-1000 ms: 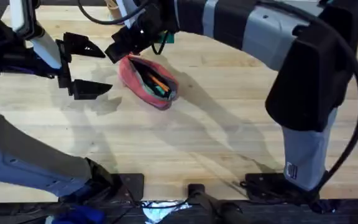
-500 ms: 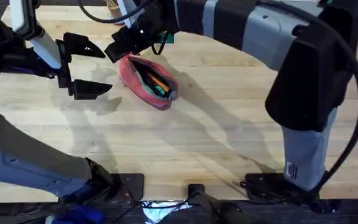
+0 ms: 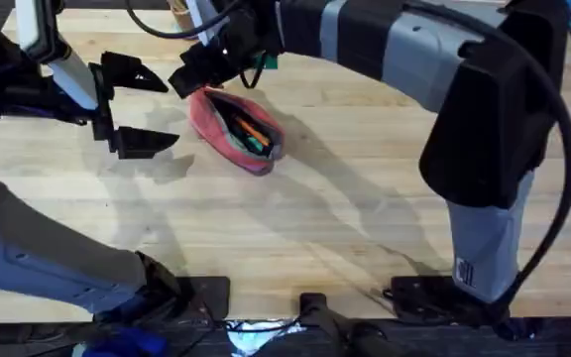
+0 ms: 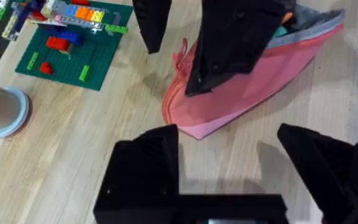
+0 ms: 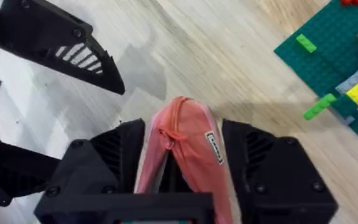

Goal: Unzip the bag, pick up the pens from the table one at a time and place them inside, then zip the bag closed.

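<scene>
Right gripper (image 5: 182,165) is closing on the bag (image 3: 234,127) end, pens (image 3: 249,130) inside; left gripper (image 3: 132,107) gapes empty beside. You next draw the zipper closed.

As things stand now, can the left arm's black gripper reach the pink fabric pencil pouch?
Probably yes: the left gripper is open beside the pink fabric pouch, bare wooden table between them. The right gripper already straddles its far end.

The bag (image 3: 234,129) is soft pink cloth, matt and creased, with a grey lining and a stitched label where the right claw (image 5: 182,163) meets it. The bench (image 3: 345,198) is pale jointed wood, smooth with a slight sheen. Both claws, the left (image 4: 241,180) too, look like matt black plastic.
</scene>
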Controlling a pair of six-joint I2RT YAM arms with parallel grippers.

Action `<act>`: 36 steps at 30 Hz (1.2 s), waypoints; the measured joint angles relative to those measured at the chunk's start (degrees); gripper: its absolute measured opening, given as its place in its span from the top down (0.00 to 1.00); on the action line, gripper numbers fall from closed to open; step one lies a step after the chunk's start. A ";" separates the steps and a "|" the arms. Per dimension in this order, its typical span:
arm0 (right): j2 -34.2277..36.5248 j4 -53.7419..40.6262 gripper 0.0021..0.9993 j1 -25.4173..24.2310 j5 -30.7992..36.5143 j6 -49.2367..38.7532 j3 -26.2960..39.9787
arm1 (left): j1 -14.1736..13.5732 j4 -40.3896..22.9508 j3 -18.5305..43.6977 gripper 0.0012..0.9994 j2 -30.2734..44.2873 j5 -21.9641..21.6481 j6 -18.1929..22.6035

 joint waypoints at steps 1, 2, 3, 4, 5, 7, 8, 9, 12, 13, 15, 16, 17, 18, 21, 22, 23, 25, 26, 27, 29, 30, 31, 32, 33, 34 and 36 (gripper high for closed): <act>0.00 -0.09 0.28 0.04 0.00 0.01 0.00 | 0.00 0.00 0.00 0.01 0.00 0.00 0.00; 0.00 -0.20 0.31 0.09 0.00 0.03 0.00 | 0.00 0.00 0.00 0.01 0.00 0.00 0.00; 0.00 -0.25 0.34 0.18 0.00 0.03 0.00 | 0.00 0.00 0.00 0.01 0.00 0.00 0.00; 0.00 -0.26 0.36 0.30 0.00 0.01 0.00 | 0.00 0.00 0.00 0.01 0.00 0.00 0.00; 0.00 -0.26 0.38 0.46 0.00 0.03 0.00 | 0.00 0.00 0.00 0.01 0.00 0.00 0.00; 0.00 -0.28 0.43 0.84 0.00 0.03 0.00 | 0.00 0.00 0.00 0.01 0.00 0.00 0.00; 0.00 -0.26 0.46 1.02 0.00 0.03 0.00 | 0.00 0.00 0.00 0.01 0.00 0.00 0.00; 0.00 -0.24 0.50 1.17 0.00 0.03 0.00 | 0.00 0.00 0.00 0.01 0.00 0.00 0.00; 0.00 -0.24 0.59 1.47 -0.02 0.03 0.00 | 0.00 0.00 0.00 0.01 0.00 0.00 0.00; 0.00 -0.22 0.62 1.49 -0.01 0.05 0.00 | 0.00 0.00 0.00 0.01 0.00 0.00 0.00; 0.00 -0.22 0.68 1.46 0.02 0.03 0.00 | 0.00 0.00 0.00 0.01 0.00 0.00 0.00; 0.00 -0.21 0.71 1.44 0.00 0.03 0.00 | 0.00 0.00 0.00 0.01 0.00 0.00 0.00; 0.00 -0.14 0.75 1.37 0.01 0.05 0.00 | 0.00 0.00 0.00 0.01 0.00 0.00 0.00; 0.00 0.01 0.80 1.32 0.02 0.05 0.00 | 0.00 0.00 0.00 0.01 0.00 0.00 0.00; -0.01 0.07 0.93 1.31 0.01 0.03 0.00 | 0.00 0.00 0.00 0.01 0.00 0.00 0.00; 0.00 0.04 0.95 1.31 0.02 0.03 0.00 | 0.00 0.00 0.00 0.01 0.00 0.00 0.00; 0.00 0.00 0.96 1.31 0.02 0.03 0.00 | 0.00 0.00 0.00 0.01 0.00 0.00 0.00; 0.00 -0.02 0.97 1.31 0.02 0.03 0.00 | 0.00 0.00 0.00 0.01 0.00 0.00 0.00; 0.00 -0.04 0.97 1.31 0.02 0.03 0.00 | 0.00 0.00 0.00 0.01 0.00 0.00 0.00; 0.00 -0.04 0.97 1.31 0.02 0.03 0.00 | 0.00 0.00 0.00 0.01 0.00 0.00 0.00; 0.00 -0.04 0.97 1.31 0.02 0.03 0.00 | 0.00 0.00 0.00 0.01 0.00 0.00 0.00; 0.00 -0.04 0.97 1.31 0.02 0.03 0.00 | 0.00 0.00 0.00 0.01 0.00 0.00 0.00; 0.00 -0.04 0.97 1.31 0.02 0.03 0.00 | 0.00 0.00 0.00 0.01 0.00 0.00 0.00; 0.00 -0.08 0.97 1.31 0.02 0.03 0.05 | 0.00 0.00 0.00 0.01 0.00 0.00 0.00; 0.00 -0.20 0.97 1.31 0.02 0.03 0.15 | 0.00 0.00 0.00 0.01 0.00 0.00 0.00; 0.00 -0.30 0.97 1.31 0.02 0.02 0.33 | 0.00 0.00 0.00 0.01 0.00 0.00 0.00; 0.00 -0.65 0.97 1.31 0.04 0.03 1.05 | 0.00 0.00 0.00 0.01 0.00 0.00 0.00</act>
